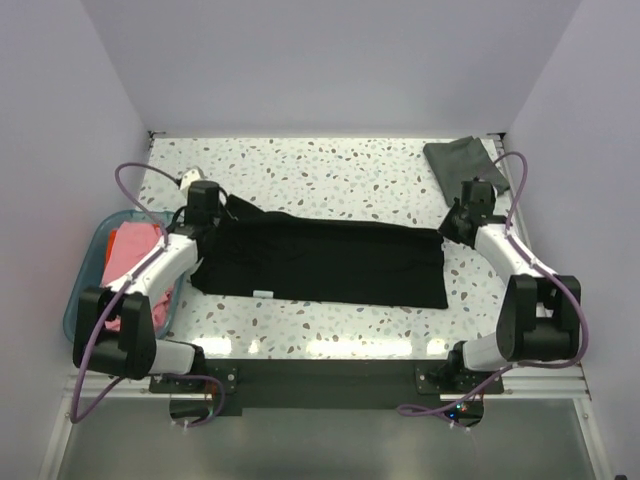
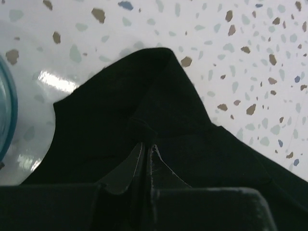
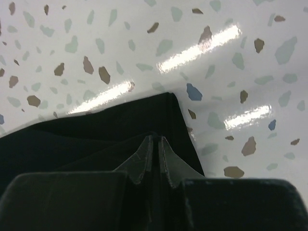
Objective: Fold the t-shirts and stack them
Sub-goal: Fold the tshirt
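Black short-sleeved cloth t-shirt [image 1: 320,262] spans mid-bench, with the left gripper [image 2: 146,147] and right gripper [image 3: 156,141] each pinched onto an end. Soft, light, floppy, I'd judge: corners hold best.

"Where are your arms?"

"Both reach forward and lean inward, my left arm [image 1: 165,262] and my right arm [image 1: 512,252] alike. My left gripper [image 2: 147,145] and right gripper [image 3: 156,139] are raised, fingers [image 3: 144,155] pinched together on the black shirt [image 1: 320,262]."

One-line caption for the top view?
Left arm and right arm grip opposite ends of a black t-shirt on the speckled table.
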Tool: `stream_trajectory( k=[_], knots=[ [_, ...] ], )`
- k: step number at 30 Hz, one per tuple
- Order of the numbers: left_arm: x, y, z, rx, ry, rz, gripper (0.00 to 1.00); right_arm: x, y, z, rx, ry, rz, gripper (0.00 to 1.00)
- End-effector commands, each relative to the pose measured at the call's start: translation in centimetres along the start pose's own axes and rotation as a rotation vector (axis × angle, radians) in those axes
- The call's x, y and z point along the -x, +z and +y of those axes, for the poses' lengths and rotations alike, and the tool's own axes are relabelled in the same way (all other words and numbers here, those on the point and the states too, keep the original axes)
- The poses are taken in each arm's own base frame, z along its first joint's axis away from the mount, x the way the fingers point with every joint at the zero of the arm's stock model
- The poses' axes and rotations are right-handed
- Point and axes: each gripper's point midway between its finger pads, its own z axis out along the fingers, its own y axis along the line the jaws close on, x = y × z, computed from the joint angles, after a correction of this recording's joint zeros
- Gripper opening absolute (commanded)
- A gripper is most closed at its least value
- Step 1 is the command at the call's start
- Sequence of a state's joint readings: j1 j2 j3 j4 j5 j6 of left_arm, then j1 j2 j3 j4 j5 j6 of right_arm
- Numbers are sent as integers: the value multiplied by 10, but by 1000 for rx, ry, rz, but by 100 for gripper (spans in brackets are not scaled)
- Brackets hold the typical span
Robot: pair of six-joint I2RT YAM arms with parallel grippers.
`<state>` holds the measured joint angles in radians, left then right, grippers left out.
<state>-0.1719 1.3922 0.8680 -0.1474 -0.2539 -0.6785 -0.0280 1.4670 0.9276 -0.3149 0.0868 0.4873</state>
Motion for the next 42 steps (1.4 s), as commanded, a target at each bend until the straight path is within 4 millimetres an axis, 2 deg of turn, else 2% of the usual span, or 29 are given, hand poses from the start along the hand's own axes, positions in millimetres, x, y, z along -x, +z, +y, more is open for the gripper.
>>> stream_trajectory(
  k=[1,3,4,6,7,8,9,10,11,13,14,15,19,21,22,23,24,25,26,27,28,29,30,32,35,36,39,42],
  knots=[
    [-9,-14,17,25,-74,-14,0,3,-15,-5,-1,25,-52,0],
    [-12,-22,22,25,-102,-24,0,-6,-17,-9,-5,26,-41,0],
    [-25,-23,31,39,-106,-4,0,-7,-19,-10,-4,24,-42,0],
    [-33,-31,36,28,-143,-6,0,-16,-22,-16,-11,30,-39,3],
    [-48,-31,45,34,-160,12,0,-23,-21,-19,-14,30,-27,10],
    [-54,-33,47,28,-173,17,1,-24,-24,-19,-10,34,-31,14],
    [-53,-39,48,7,-189,0,14,-27,-24,-20,-9,37,-31,18],
    [-63,-40,52,-2,-191,4,17,-31,-24,-21,-5,39,-22,22],
    [-62,-43,51,-19,-193,-5,20,-32,-25,-20,3,43,-21,30],
    [-52,-51,49,-33,-189,-36,46,-29,-31,-18,12,47,-30,38],
    [-47,-53,49,-31,-169,-46,50,-27,-34,-18,12,47,-36,41],
    [-38,-58,46,-37,-153,-60,52,-20,-45,-15,29,52,-70,48],
    [-16,-69,31,-92,-150,-111,50,-11,-55,1,114,43,-89,51],
    [-15,-62,21,-121,-135,-93,47,-10,-54,14,154,27,-78,51],
    [-7,-61,11,-134,-125,-91,45,-10,-47,16,146,17,-61,51],
    [-7,-57,6,-135,-109,-77,43,-17,-47,32,175,-22,-40,51],
    [-17,-45,-4,-132,-67,-38,42,-19,-44,38,178,-36,-32,51],
    [-6,-44,-21,-150,-31,-53,40,-21,-38,43,171,-49,-18,50],
    [-13,-29,-23,-97,12,-35,39,-27,-35,51,175,-73,-5,50],
    [-7,-31,-52,-144,46,-46,37,-27,-32,55,171,-78,-12,49],
    [-12,-25,-60,-138,78,-27,35,-34,-22,55,161,-76,19,46],
    [-31,-12,-66,-112,118,23,33,-37,-18,58,164,-78,27,44],
    [-30,-8,-73,-100,129,30,30,-39,-14,56,155,-77,36,43],
    [-50,7,-66,-40,130,78,24,-51,1,49,120,-79,78,41],
    [-70,16,-40,65,84,99,23,-67,18,31,51,-79,133,36],
    [-82,17,-24,113,82,118,23,-70,22,27,44,-70,147,35],
    [-104,18,5,195,43,151,22,-84,31,8,28,-16,201,26],
    [-123,18,27,235,-5,190,18,-91,33,-11,-12,32,219,21]
  ],
)
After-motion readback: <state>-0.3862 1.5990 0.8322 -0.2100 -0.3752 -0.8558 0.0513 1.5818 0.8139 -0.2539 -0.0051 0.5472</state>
